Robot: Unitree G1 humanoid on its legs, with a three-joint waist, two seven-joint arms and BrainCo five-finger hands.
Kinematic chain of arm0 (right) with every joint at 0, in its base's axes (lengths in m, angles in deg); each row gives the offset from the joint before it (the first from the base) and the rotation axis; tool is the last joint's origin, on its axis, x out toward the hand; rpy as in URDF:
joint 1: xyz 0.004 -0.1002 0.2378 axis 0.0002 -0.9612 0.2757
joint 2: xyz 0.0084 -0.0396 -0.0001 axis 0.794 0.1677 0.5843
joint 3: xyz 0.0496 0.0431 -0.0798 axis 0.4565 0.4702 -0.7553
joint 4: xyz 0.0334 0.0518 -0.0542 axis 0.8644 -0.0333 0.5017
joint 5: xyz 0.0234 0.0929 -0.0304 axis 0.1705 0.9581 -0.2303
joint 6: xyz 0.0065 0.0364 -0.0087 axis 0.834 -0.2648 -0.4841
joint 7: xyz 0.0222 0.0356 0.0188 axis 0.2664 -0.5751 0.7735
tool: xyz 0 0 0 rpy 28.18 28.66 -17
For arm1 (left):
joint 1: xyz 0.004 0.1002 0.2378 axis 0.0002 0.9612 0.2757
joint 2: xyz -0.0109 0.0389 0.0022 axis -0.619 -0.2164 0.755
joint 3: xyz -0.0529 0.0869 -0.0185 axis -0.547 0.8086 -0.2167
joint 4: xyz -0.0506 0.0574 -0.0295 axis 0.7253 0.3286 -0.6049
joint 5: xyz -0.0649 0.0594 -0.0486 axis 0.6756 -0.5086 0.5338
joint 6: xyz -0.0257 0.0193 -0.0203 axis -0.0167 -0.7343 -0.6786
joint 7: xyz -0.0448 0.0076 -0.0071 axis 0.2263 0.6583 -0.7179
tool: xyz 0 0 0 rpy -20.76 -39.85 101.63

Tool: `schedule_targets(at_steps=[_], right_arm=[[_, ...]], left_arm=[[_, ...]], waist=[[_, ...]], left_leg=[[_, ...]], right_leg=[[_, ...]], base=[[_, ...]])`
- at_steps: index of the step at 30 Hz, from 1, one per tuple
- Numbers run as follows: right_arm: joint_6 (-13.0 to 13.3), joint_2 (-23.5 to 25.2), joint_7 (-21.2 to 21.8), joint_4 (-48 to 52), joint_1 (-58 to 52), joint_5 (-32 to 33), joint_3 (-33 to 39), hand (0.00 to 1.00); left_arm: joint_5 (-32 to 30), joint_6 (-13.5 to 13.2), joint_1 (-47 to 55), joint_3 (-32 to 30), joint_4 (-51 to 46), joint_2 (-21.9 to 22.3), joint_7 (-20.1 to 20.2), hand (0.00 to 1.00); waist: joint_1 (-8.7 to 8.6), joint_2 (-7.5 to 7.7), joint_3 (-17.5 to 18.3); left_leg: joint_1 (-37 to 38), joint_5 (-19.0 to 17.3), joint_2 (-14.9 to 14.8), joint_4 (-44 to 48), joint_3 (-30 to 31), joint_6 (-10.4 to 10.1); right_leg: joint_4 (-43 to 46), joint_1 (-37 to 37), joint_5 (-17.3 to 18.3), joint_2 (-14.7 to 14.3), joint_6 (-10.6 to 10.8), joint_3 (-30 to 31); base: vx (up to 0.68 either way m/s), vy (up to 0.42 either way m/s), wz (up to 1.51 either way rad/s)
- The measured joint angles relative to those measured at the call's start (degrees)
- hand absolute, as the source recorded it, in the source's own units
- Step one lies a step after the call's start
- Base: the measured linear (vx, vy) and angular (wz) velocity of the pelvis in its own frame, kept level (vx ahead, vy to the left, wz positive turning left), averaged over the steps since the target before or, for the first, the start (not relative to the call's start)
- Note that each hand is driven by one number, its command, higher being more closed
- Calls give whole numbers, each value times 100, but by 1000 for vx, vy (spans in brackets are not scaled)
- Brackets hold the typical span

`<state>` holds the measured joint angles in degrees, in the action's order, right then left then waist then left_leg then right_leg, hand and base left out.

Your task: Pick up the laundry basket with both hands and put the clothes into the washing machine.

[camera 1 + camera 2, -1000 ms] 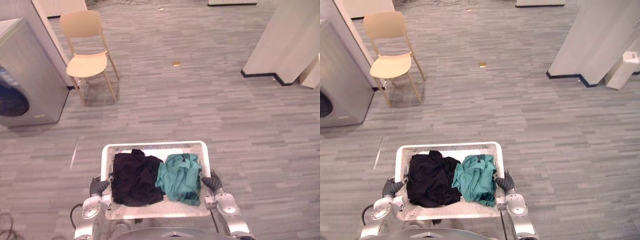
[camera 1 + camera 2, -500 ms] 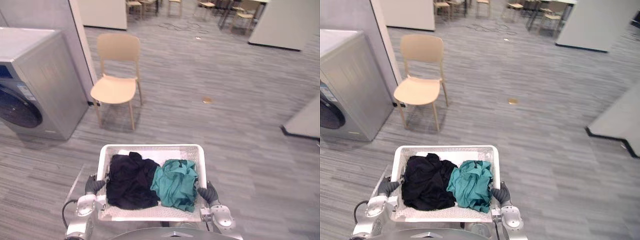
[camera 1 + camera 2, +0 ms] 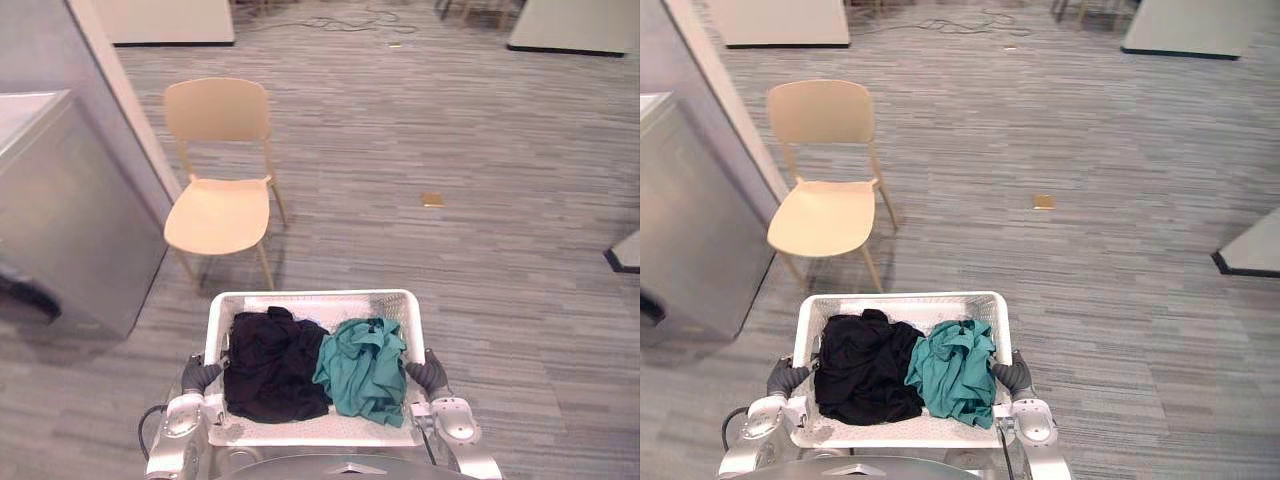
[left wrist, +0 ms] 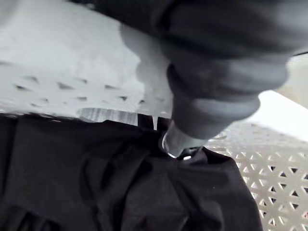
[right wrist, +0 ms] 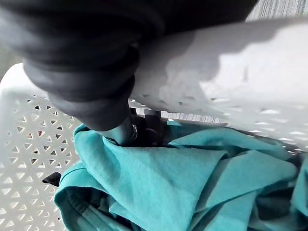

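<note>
Fingers (image 5: 121, 134) apparently hook rectangular perforated plastic basket (image 3: 310, 297).

Left hand (image 3: 199, 375) and right hand (image 3: 428, 372) low, level, each curled over a basket (image 3: 310, 297) side rim.

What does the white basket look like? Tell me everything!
The white plastic laundry basket is rectangular, with walls pierced by little holes and a smooth rim. It sits level. Inside, a black heap of clothes lies on the left, a teal heap on the right, touching. The left hand grips its left side, the right hand its right.
</note>
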<state>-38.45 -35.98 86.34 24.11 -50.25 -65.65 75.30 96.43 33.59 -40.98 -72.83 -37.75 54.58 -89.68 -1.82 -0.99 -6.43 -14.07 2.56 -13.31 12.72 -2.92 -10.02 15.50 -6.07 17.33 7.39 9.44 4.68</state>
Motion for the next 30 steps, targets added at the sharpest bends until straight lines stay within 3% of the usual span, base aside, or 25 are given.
schedule_targets(at_steps=[1, 2, 3, 5, 7, 9, 11, 12, 14, 15, 17, 18, 19, 20, 21, 22, 23, 25, 27, 28, 30], right_arm=[[-30, 167, 9, -194, 29, -8, -12, 100], [-38, 310, 8, -235, -24, -11, -9, 100], [-52, 340, 9, -257, -25, -11, -10, 100], [-83, 374, 3, -258, 76, 4, -55, 100], [-100, 378, -4, -290, 190, 19, -150, 100], [-99, 380, -5, -286, 334, 39, -277, 100], [-100, 388, -3, -283, 484, 49, -319, 100], [-102, 378, -4, -278, 563, 64, -374, 100], [-109, 351, -4, -276, 666, 104, -380, 100], [-110, 345, 4, -273, 722, 103, -382, 100], [-126, 334, 0, -162, 723, 103, -376, 100], [-134, 323, -1, -89, 720, 104, -374, 100], [-135, 262, -5, 48, 714, 104, -376, 100], [-142, 68, -11, 196, 677, 106, -392, 100], [-144, 42, -10, 246, 680, 106, -405, 100], [-156, 6, -18, 426, 682, 111, -404, 100], [-164, -54, -51, 619, 675, 140, -414, 100], [-162, -167, -97, 896, 675, 234, -388, 100], [-146, -213, -114, 1063, 686, 239, -364, 100], [-129, -213, -114, 1064, 698, 266, -366, 100], [-126, -231, -114, 1059, 710, 291, -367, 100]], left_arm=[[-2, 26, -26, 2, 16, -152, 0, 100], [-9, 34, -45, 32, 18, -299, 0, 100], [-9, 33, -83, 42, 17, -345, 3, 100], [-7, 35, -80, 35, 17, -410, 1, 100], [-5, 36, -36, 19, 15, -492, -1, 100], [-2, 36, -21, -36, -7, -630, -4, 100], [0, 36, -20, -93, -53, -690, -7, 100], [0, 36, -20, -126, -86, -683, -7, 100], [0, 36, -23, -209, -134, -676, -6, 100], [1, 36, -33, -260, -169, -673, -6, 100], [0, 36, -47, -258, -197, -618, -6, 100], [0, 36, -48, -259, -197, -606, -5, 100], [1, 46, -34, -261, -196, -491, -6, 100], [0, 48, 13, -274, -206, -301, -10, 100], [1, 47, 61, -299, -238, -233, -13, 100], [1, 54, -7, -360, -278, -162, -9, 100], [11, 52, 6, -482, -319, -40, -9, 100], [76, 51, 72, -449, -318, 110, -10, 100], [78, 50, 65, -429, -319, 134, -9, 100], [78, 49, 61, -428, -342, 128, -8, 100], [77, 49, 63, -428, -435, 116, -8, 100]], waist=[[9, 344, 184], [-57, 495, 231], [-57, 511, 230], [-24, 429, 167], [-9, 410, 141], [11, 384, 108], [35, 315, 58], [26, 252, 16], [23, 238, -33], [-2, 254, -61], [6, 357, -58], [11, 407, -99], [33, 228, -221], [62, -133, -247], [119, -249, -260], [31, -193, -346], [86, -148, -394], [199, -130, -403], [174, -32, -447], [173, 30, -412], [154, -21, -347]], left_leg=[[-69, -113, 317, 319, -173, 144], [-64, -323, 485, 534, -254, 321], [-25, -429, 531, 623, -301, 407], [483, -742, 754, 514, -524, 743], [938, -821, 876, 273, -597, 868], [1487, -891, 1010, -141, -713, 982], [1852, -930, 1077, -441, -860, 1044], [2042, -934, 1104, -598, -944, 1046], [2093, -950, 1121, -646, -994, 1019], [2112, -967, 1145, -679, -1011, 990], [2178, -1170, 1286, -644, -1010, 824], [2226, -1299, 1318, -542, -1002, 801], [2206, -1700, 1128, -183, -1008, 738], [2251, -2008, 726, 64, -1056, 543], [2297, -2029, 606, 329, -1059, 495], [1749, -2013, 444, 1636, -940, 545], [1102, -1684, 226, 3005, -834, 591], [597, -1636, 134, 3842, -659, 499], [499, -1635, 119, 3282, -730, 561], [534, -1595, 118, 2518, -764, 606], [597, -1371, 139, 1265, -727, 560]], right_leg=[[372, 213, -51, 316, 24, 136], [1003, 503, -403, 482, -119, 176], [1323, 648, -666, 507, -213, 233], [2683, 1260, -1884, 647, -674, 259], [3519, 1570, -1662, 577, -710, 195], [3910, 1898, -1052, 296, -665, -214], [3429, 2176, -577, -47, -674, -806], [2448, 2191, -506, -198, -741, -1377], [1436, 2154, -610, -304, -741, -1688], [658, 2114, -859, -371, -712, -1748], [-598, 1944, -1886, -298, -641, -1540], [-620, 1851, -2114, -247, -656, -1486], [-525, 1777, -2287, -366, -940, -1521], [-413, 1605, -2095, -670, -1008, -1686], [-97, 1591, -1876, -731, -1056, -1702], [69, 1482, -1438, -732, -1142, -1676], [37, 1315, -1442, -753, -1255, -1704], [-187, 1005, -1423, -757, -1274, -1742], [-492, 613, -1429, -683, -1278, -1805], [-613, 526, -1432, -664, -1274, -1802], [-683, 533, -1420, -667, -1246, -1822]], base=[[459, 512, -42], [445, 490, -21], [436, 510, 0], [406, 500, -12], [320, 367, -7], [283, 261, -11], [276, 155, -23], [295, 116, -21], [215, 61, -15], [201, 6, -5], [282, -40, 3], [256, -134, 3], [218, -186, -4], [305, -198, -9], [359, -181, 23], [392, -207, 30], [303, -204, 24], [311, -174, -6], [307, -134, 10], [256, -95, 0], [243, -29, -2]])
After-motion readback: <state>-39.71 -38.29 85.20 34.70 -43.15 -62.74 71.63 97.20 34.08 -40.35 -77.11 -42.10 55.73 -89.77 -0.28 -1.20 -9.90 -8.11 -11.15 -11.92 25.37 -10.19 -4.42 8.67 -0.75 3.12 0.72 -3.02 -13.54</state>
